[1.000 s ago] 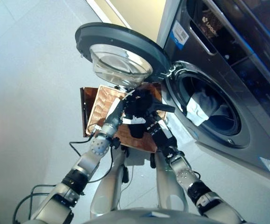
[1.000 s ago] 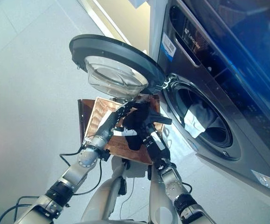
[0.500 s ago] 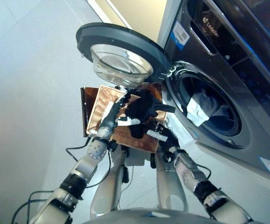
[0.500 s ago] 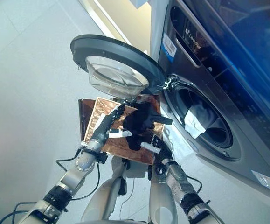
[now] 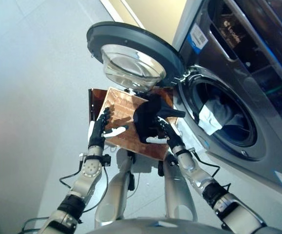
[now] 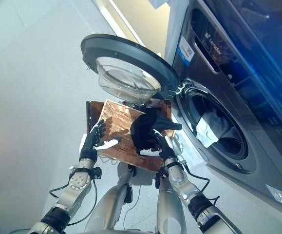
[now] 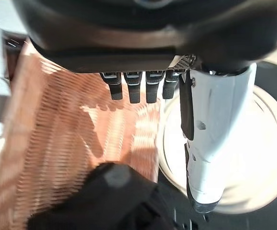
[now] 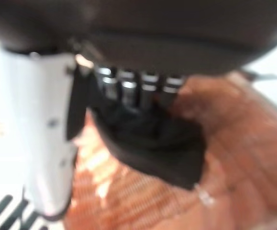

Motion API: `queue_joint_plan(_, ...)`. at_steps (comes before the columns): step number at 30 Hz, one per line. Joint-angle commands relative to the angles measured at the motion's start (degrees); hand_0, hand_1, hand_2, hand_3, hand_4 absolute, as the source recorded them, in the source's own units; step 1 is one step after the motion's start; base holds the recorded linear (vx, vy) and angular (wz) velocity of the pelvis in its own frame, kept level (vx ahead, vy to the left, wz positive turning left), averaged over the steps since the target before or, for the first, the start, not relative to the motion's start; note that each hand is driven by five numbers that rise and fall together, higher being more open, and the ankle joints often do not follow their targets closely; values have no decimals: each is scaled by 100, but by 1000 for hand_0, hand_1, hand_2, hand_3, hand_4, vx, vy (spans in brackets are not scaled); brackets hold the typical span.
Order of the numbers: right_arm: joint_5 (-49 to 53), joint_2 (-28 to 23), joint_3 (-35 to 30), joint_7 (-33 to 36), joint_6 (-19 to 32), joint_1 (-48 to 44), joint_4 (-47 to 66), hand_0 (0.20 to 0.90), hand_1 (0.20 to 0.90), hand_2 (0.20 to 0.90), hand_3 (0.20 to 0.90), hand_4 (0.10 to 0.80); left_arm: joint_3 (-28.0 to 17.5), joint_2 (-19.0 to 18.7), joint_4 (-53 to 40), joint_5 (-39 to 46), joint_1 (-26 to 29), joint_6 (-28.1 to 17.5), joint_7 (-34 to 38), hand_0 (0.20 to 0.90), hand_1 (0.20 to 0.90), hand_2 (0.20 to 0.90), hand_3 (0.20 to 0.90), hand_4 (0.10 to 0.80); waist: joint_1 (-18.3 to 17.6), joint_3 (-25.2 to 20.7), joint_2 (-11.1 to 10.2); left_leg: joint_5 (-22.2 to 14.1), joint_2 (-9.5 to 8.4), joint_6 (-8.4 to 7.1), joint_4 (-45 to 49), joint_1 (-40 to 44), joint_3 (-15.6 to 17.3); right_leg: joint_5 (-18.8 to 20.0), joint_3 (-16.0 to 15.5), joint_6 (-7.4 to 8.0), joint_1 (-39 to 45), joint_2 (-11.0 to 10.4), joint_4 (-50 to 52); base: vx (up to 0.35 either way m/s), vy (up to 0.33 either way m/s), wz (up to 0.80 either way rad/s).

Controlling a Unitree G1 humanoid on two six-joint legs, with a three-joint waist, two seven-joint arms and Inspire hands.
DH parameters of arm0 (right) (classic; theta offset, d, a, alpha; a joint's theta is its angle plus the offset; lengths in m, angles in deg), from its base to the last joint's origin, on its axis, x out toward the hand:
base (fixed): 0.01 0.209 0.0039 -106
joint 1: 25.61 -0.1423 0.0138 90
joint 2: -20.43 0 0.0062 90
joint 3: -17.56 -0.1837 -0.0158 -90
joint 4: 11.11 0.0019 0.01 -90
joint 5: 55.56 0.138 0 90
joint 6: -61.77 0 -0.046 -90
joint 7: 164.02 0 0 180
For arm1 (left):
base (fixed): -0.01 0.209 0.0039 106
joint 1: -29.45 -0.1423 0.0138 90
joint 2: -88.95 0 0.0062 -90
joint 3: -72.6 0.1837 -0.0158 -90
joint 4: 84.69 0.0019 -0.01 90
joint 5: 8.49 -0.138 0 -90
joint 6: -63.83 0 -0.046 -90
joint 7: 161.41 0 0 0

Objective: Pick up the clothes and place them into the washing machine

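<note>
Black garment: bunched on the woven basket, gripped by right hand, fingers curled into it. Left hand: over basket's left edge, fingers straight, holding nothing. Washing machine: right of basket, door open, clothes inside drum.

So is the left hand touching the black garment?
Apart: the left eye view shows the left hand open, with bare basket weave between it and the black garment.

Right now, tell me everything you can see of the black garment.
The black garment is a dark, soft-looking, bunched-up cloth, lying in the woven brown basket with a flap sticking out toward the washing machine. The right hand has its fingers curled into it from below. The left hand is open, off to its side, not touching it.
</note>
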Motion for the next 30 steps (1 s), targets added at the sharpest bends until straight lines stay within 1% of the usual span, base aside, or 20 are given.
queue_joint_plan(1, -235, 321, 294, 266, 252, -166, 449, 900, 900, 900, 900, 800, -255, -45, -237, 219, -21, -609, 238, 900, 900, 900, 900, 800, 138, -48, -17, -219, -182, -204, -95, -32, -208, -90, -87, 161, -288, 94, 57, -24, 10, 11)
queue_joint_plan(2, -284, 471, 400, 379, 232, -314, 341, 900, 900, 900, 900, 800, -295, -49, -208, 216, -66, -621, 314, 900, 900, 900, 900, 800, 182, -14, -10, -208, -188, -202, -95, -48, -229, -87, -118, 157, -279, 83, 47, -23, 11, 9)
queue_joint_plan(6, -445, 667, 510, 640, 127, -581, 150, 900, 900, 900, 900, 800, -300, -95, -231, 182, -83, -617, 414, 900, 900, 900, 900, 800, 234, 43, 8, -182, -189, -200, -95, -79, -253, -71, -163, 159, -282, 61, 28, -24, 16, 9)
queue_joint_plan(7, -497, 796, 528, 891, 61, -787, 1, 900, 900, 900, 900, 800, -287, -139, -284, 127, -63, -579, 527, 900, 900, 900, 900, 800, 270, 97, 19, -160, -192, -194, -95, -111, -276, -63, -177, 158, -302, 55, 41, -22, 10, 5)
queue_joint_plan(8, -497, 796, 528, 891, 61, -788, 1, 900, 900, 900, 900, 800, -287, -139, -284, 127, -63, -579, 527, 900, 900, 900, 900, 800, 270, 98, 19, -160, -192, -194, -95, -110, -277, -63, -177, 158, -302, 55, 41, -38, 25, 9)
queue_joint_plan(9, -597, 896, 544, 1107, 6, -963, -132, 900, 900, 900, 900, 800, -268, -195, -345, 28, -42, -555, 649, 900, 900, 900, 900, 800, 295, 147, 29, -138, -195, -194, -95, -128, -295, -50, -193, 157, -298, 51, 37, -17, 15, 4)
queue_joint_plan(10, -597, 896, 544, 1107, 6, -963, -132, 900, 900, 900, 900, 800, -269, -196, -345, 28, -42, -555, 649, 900, 900, 900, 900, 800, 295, 148, 29, -138, -195, -194, -95, -128, -295, -50, -193, 157, -298, 51, 37, -26, 22, 6)
queue_joint_plan(13, -955, 1015, 616, 1530, -114, -1326, -371, 900, 900, 900, 900, 800, -186, -300, -433, -159, 17, -542, 838, 900, 900, 900, 900, 800, 347, 249, 49, -109, -207, -187, -95, -169, -345, -29, -243, 164, -296, 18, 18, -28, 25, 9)
queue_joint_plan(16, -987, 1067, 641, 1643, -147, -1457, -437, 900, 900, 900, 900, 800, -182, -342, -532, -227, 21, -513, 926, 900, 900, 900, 900, 800, 363, 281, 56, -101, -209, -185, -95, -196, -364, -27, -254, 164, -316, 8, 32, -14, 14, 5)
queue_joint_plan(22, -1283, 1282, 665, 2031, -361, -2012, -1127, 900, 900, 900, 900, 800, -94, -438, -725, -441, 61, -458, 1113, 900, 900, 900, 900, 800, 456, 414, 103, -57, -227, -167, -95, -281, -440, 6, -303, 167, -377, -24, 48, -8, 6, 2)
queue_joint_plan(24, -1463, 1329, 681, 2134, -462, -2213, -1293, 900, 900, 900, 900, 800, -81, -473, -789, -503, 75, -442, 1144, 900, 900, 900, 900, 800, 482, 470, 116, -38, -224, -172, -95, -302, -457, 15, -323, 168, -387, -39, 50, -29, 9, 10)
queue_joint_plan(25, -1686, 1368, 702, 2226, -585, -2433, -1556, 900, 900, 900, 900, 800, -54, -504, -854, -579, 84, -421, 1163, 900, 900, 900, 900, 800, 502, 512, 140, -23, -238, -170, -95, -340, -480, 10, -342, 167, -407, -51, 46, -20, 4, 9)
queue_joint_plan(27, -1760, 1380, 695, 2247, -635, -2528, -1670, 900, 900, 900, 900, 800, -59, -521, -891, -599, 79, -420, 1169, 900, 900, 900, 900, 800, 516, 529, 154, -20, -245, -169, -95, -344, -487, 7, -356, 166, -407, -60, 52, -15, 9, 8)
queue_joint_plan(28, -1952, 1434, 683, 2331, -788, -2755, -1971, 900, 900, 900, 900, 800, -64, -551, -967, -658, 70, -397, 1173, 900, 900, 900, 900, 800, 543, 565, 191, -8, -253, -166, -95, -369, -502, 1, -365, 160, -445, -69, 88, -13, 13, 6)
queue_joint_plan(29, -1952, 1435, 683, 2331, -787, -2757, -1972, 900, 900, 900, 900, 800, -64, -552, -967, -658, 71, -396, 1173, 900, 900, 900, 900, 800, 543, 565, 190, -7, -254, -166, -95, -369, -501, 1, -364, 160, -446, -69, 89, -25, 22, 5)
queue_joint_plan(30, -2047, 1482, 673, 2360, -905, -2947, -2225, 900, 900, 900, 900, 800, -86, -584, -1024, -702, 72, -379, 1168, 900, 900, 900, 900, 800, 567, 599, 217, 10, -263, -168, -95, -398, -510, 4, -372, 154, -476, -73, 115, 0, 0, 0)
